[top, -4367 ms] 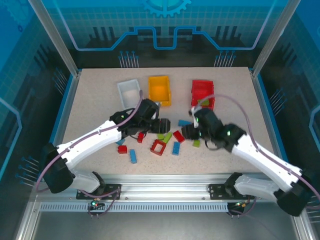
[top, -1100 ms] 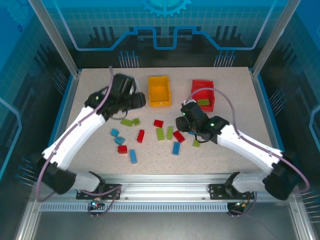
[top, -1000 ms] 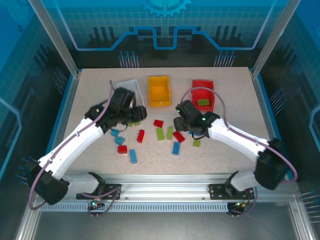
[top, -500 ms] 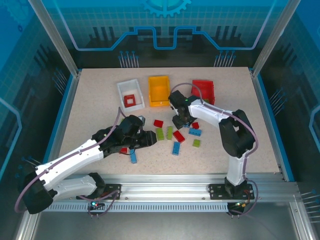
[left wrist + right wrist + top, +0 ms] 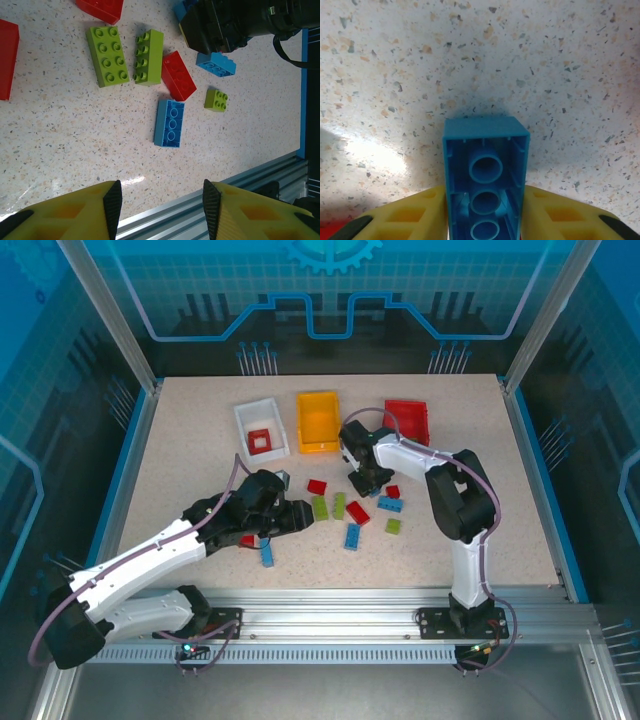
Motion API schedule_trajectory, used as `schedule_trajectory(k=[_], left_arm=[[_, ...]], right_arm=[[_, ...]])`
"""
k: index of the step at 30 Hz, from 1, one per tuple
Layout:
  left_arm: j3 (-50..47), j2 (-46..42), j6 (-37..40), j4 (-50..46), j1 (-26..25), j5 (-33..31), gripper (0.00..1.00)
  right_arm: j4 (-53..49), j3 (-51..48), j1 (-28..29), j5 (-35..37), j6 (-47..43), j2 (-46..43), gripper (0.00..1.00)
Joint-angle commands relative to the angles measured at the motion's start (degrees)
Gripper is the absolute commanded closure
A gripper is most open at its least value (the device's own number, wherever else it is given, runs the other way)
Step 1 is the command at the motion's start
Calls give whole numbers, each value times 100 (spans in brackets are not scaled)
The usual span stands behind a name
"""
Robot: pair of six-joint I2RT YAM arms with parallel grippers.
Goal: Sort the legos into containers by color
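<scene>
Right tool (image 5: 485,212) grips 1 blue brick (image 5: 485,150), underside showing, over the worktop (image 5: 545,60). Left tool (image 5: 160,200) stands moderately wide, empty, above loose legos (image 5: 107,55). 3 containers (image 5: 318,422) line the far side.

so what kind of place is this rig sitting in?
Probably a lab robot cell: aluminium frame posts, blue printed panels, and a speckled table carrying toy bricks and sorting bins.
</scene>
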Motion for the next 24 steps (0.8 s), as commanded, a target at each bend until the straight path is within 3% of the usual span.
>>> schedule_trajectory(k=[1,3,6,13,17,20,24], left_arm=[[157,-28,76,7,-36,-80,50],[163,-13,77,23,-41,-66,50],[185,-8,86,15,-35,-64,50],[301,-8,167,-105,-34,-164,50],[640,-91,383,-508,24,-581,49],[1024,-80,619,-700,325,-666,48],[1465,180,825,-720,1027,-411,48]], right_arm=[[-132,215,-106,-216,40,113,59],[-165,274,-117,-158,45,177,53],[-148,289,-180,-235,62,245,52],[-89,329,-242,-452,131,257,65],[85,299,-82,-443,323,-230,70],[206,587,112,-488,623,-463,71],[281,1473,189,-677,1124,-111,70]])
